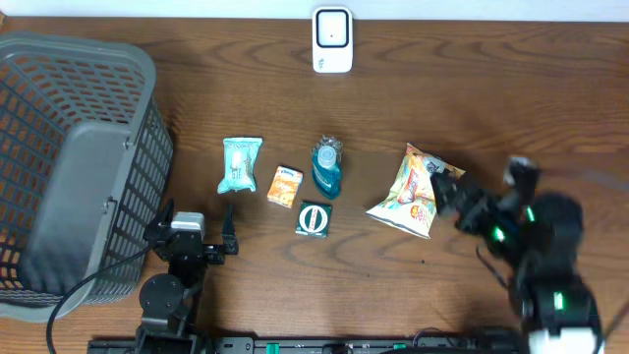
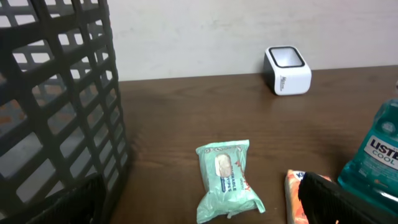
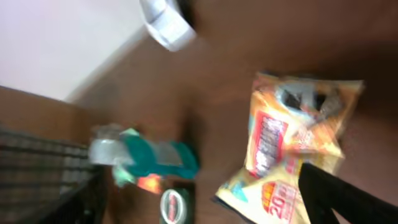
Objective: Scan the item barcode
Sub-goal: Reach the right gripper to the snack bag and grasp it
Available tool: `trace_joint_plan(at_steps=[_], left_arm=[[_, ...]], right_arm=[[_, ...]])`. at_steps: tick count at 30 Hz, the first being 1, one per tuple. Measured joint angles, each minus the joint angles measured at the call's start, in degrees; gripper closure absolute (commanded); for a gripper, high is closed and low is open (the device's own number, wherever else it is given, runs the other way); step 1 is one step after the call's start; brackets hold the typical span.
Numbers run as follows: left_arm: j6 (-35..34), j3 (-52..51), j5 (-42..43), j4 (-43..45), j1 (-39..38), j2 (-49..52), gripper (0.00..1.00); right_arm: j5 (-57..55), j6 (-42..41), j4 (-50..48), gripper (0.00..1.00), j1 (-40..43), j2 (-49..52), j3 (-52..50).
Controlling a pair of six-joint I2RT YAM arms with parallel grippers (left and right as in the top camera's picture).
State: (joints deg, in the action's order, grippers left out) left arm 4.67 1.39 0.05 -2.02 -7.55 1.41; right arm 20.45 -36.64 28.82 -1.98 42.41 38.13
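The snack bag (image 1: 413, 193), yellow and orange, lies flat on the table right of centre, well short of the scanner (image 1: 332, 40). The right gripper (image 1: 448, 194) hangs at the bag's right edge with its fingers spread wide. The blurred views do not show whether it touches the bag.

The white scanner stands upright at the table's far edge, against a pale wall. The table (image 1: 491, 88) is dark brown wood grain.

Left of the bag are four more items, one of each:
- a blue-green mouthwash bottle (image 1: 327, 165) standing upright
- a small square green packet (image 1: 314, 218) just in front of the bottle
- a small orange packet (image 1: 284, 186)
- a pale green wipes pack (image 1: 240, 164)

One grey plastic basket (image 1: 79, 147) fills the left side.

There are two arms. The left gripper (image 1: 195, 218) sits near the front edge beside the basket, its jaws fully apart and holding nothing, facing the wipes pack.
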Motion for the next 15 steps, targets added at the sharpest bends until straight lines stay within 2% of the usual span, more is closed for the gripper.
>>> trace_joint_plan(at_steps=[1, 4, 5, 7, 12, 15], left_arm=[[0.00, 0.00, 0.02, -0.02, 0.00, 0.00, 0.02], [0.00, 0.02, 0.04, -0.04, 0.00, 0.11, 0.02], [0.00, 0.02, 0.02, -0.07, 0.00, 0.09, 0.02], [0.00, 0.04, 0.00, -0.09, 0.00, 0.13, 0.02], [0.00, 0.04, 0.00, -0.11, 0.00, 0.15, 0.02], [0.00, 0.04, 0.02, -0.11, 0.00, 0.15, 0.02]], right_arm=[[-1.70, 0.13, 1.20, 0.01, -1.29, 4.50, 2.51], [-8.92, 0.70, 10.38, 0.01, -7.10, 20.98, 12.00], [-9.64, 0.72, 10.51, 0.01, -7.78, 22.67, 12.76], [-15.15, 0.24, 15.98, 0.01, -12.48, 33.27, 19.26], [-23.21, -1.18, 18.82, 0.03, -19.10, 48.63, 28.74], [-28.57, -4.33, 21.22, 0.10, -21.05, 54.64, 31.34]])
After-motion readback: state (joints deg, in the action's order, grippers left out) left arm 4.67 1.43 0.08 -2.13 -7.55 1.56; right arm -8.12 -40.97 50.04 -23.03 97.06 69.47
